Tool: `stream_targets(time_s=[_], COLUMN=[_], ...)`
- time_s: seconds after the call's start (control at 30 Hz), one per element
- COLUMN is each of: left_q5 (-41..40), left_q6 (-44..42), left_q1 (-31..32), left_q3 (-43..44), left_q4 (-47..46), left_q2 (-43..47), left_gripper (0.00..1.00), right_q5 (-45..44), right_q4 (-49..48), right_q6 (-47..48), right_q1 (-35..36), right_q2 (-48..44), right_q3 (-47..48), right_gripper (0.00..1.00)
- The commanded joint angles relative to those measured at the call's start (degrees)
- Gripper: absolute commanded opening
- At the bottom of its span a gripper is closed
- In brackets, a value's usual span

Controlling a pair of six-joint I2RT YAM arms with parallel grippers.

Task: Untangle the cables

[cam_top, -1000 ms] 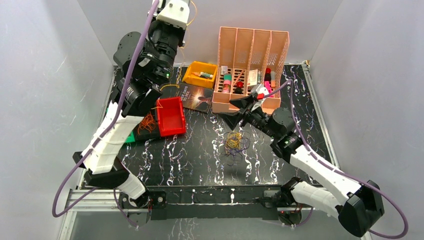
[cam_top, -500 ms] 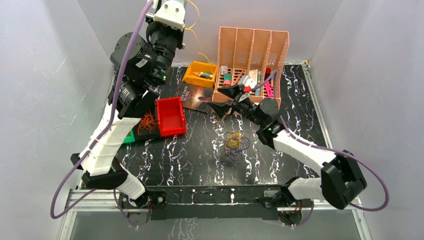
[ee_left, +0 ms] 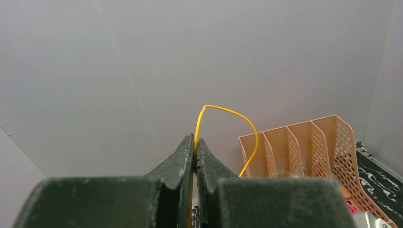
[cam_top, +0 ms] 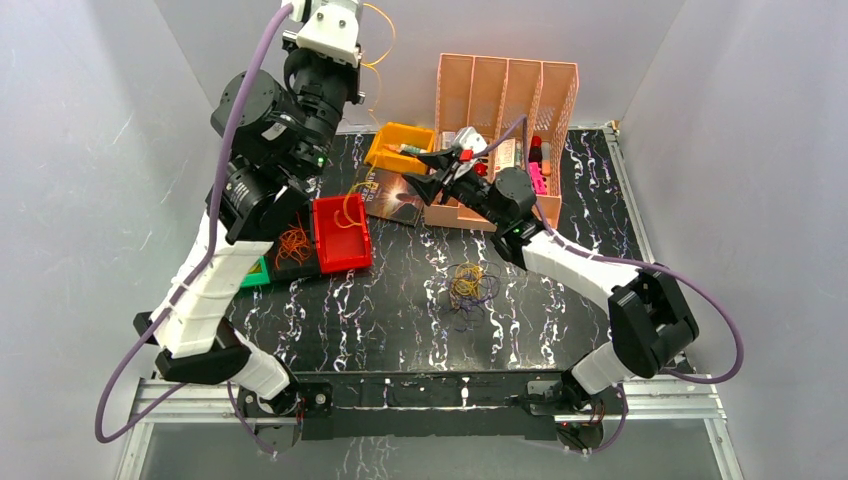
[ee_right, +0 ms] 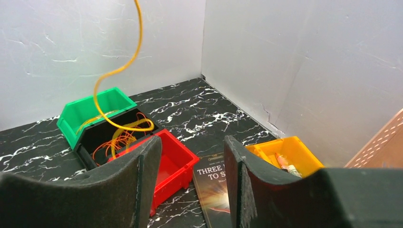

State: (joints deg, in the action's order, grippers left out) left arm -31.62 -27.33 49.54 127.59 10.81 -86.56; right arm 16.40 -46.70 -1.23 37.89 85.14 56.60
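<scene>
Pinching a hair-thin, curling yellow wire (ee_left: 223, 110) in the left claw (ee_left: 195, 142); holding the right claw (ee_right: 191, 142) spread above the glossy marbled bench (ee_right: 190, 114).

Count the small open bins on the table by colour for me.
red bin: 1
yellow bin: 1
green bin: 1
black bin, with orange cables inside: 1
Total: 4
</scene>
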Motion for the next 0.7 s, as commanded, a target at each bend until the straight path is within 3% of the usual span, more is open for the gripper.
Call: stream_targets(time_s=[0.0,0.3,0.57,0.67], left_q5=[0.2,-0.9,-0.9,-0.9], left_q6=[0.6,-0.1,0.5,0.6], left_q1=[0.1,0.1,0.1,0.1], left_q3=[-0.5,-1.8,-1.7,-1.6], left_q4=[-1.1,-1.3,-1.0,-0.5], left_q2=[3.1,4.0,3.9,3.6], left_gripper=[0.00,0.00,0.00,0.00], right_q5=[2.2,14.2,20.9,22.2], right_q4=[-3.7,-3.7,-0.2,2.6], right_q6=[-1.3,-1.9,-0.9,0.0], right_q1=[-0.1,0.1,0.1,0.1], right_q2=[0.6,-0.9,0.5,1.4], right_q3=[3.4,0.8,4.0,6.9], right_gripper=[0.60,0.69,0.69,0.64])
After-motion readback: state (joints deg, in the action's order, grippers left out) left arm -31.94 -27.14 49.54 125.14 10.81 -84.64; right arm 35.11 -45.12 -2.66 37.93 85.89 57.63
